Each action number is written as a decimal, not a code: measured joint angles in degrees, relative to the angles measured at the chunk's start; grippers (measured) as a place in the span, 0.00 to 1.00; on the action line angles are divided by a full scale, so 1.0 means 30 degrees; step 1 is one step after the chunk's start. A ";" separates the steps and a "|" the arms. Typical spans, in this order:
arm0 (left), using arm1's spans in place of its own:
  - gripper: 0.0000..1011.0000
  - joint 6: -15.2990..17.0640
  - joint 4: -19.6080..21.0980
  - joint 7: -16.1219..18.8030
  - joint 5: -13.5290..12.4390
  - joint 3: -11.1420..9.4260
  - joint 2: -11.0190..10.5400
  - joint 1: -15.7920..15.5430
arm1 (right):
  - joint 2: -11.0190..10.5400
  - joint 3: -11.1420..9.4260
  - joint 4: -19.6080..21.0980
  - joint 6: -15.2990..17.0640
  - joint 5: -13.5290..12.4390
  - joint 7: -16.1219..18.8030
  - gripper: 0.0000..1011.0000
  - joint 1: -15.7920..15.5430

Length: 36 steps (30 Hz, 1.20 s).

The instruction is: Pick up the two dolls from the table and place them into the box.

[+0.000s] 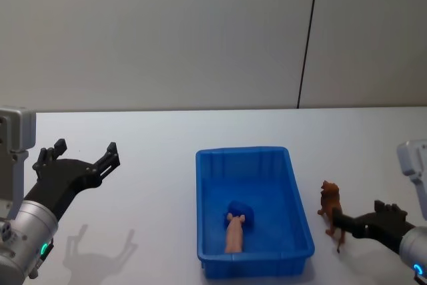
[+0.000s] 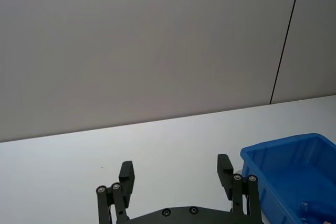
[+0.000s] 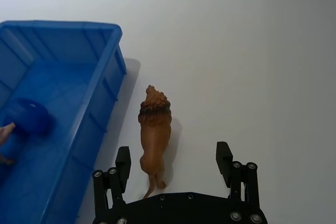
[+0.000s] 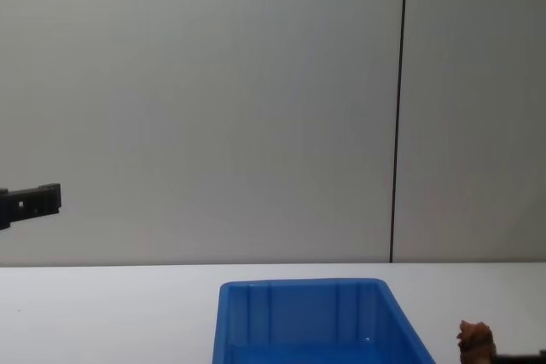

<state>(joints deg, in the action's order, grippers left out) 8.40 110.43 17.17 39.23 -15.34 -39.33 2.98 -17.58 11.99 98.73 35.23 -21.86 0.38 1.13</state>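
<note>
**One doll in the bin, lion figure between the right fingers**

I see the blue bin (image 1: 253,211) at lower centre of the head view, sitting on the white worktop (image 1: 147,158). Inside it, toward the near wall, lies the pale pink doll (image 1: 235,233), its far end touching or covered by a dark blue lump (image 1: 240,211); I cannot tell what that lump is.

The reddish-brown lion figure (image 1: 331,208) stands upright on the worktop just to the right of the bin, apart from its wall.

My right end effector (image 3: 174,162) comes in from the lower right of the head view. Its fingers are spread, one on either side of the lion's hindquarters, neither pressed against it.

My left end effector (image 1: 79,158) hovers at the left of the head view, well apart from the bin, fingers spread wide and holding nothing.
</note>
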 joint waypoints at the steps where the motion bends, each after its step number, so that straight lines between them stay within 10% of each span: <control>1: 0.99 -0.0001 0.0000 0.0000 0.0000 0.0000 0.0000 0.0000 | 0.0055 0.0053 -0.0217 0.0083 0.0088 0.0114 0.99 0.0094; 27: 0.99 0.0000 0.0000 -0.0001 0.0000 0.0000 -0.0001 0.0000 | 0.1172 0.0668 -0.3427 0.0405 0.1517 0.1242 0.99 0.1926; 36: 0.99 -0.0001 0.0000 -0.0001 0.0000 0.0000 -0.0001 0.0000 | 0.1328 0.0737 -0.3771 0.0466 0.1653 0.1252 0.78 0.2114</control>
<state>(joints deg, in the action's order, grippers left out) 8.40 110.43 17.16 39.23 -15.34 -39.33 2.98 -13.60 14.20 87.42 36.63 -16.90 4.13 7.47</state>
